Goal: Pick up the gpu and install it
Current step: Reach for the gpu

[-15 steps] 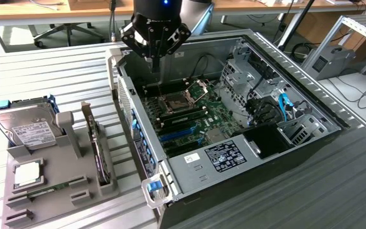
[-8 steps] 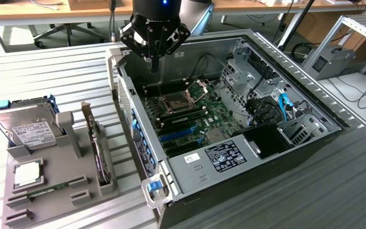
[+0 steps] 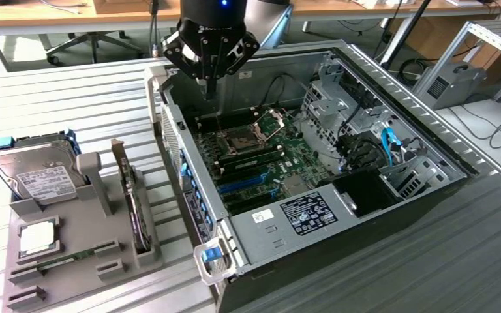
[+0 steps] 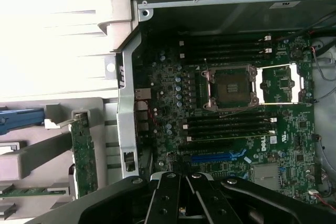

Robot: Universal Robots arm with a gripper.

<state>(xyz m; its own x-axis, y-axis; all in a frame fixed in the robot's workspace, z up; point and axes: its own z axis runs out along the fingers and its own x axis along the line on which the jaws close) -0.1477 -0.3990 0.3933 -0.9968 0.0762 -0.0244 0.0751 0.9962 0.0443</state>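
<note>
Closest in, the gripper [image 4: 181,179] had its jaws pressed together on nothing, poised over the motherboard [image 3: 294,156]. Well apart from the jaws, outside the computer case [image 3: 259,248], the gpu [image 3: 133,195] stood on edge in a gray holder [image 3: 72,287]. It looked light, stiff and fragile. It seemed best pinched across its thin upper edge, clear of the cooler. A hard drive [image 3: 37,173] stood farther off.

Green gpu [image 3: 133,202] on edge in holder [image 3: 102,195]

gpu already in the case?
No, the gpu stands on edge in the gray holder, outside the case.
</note>
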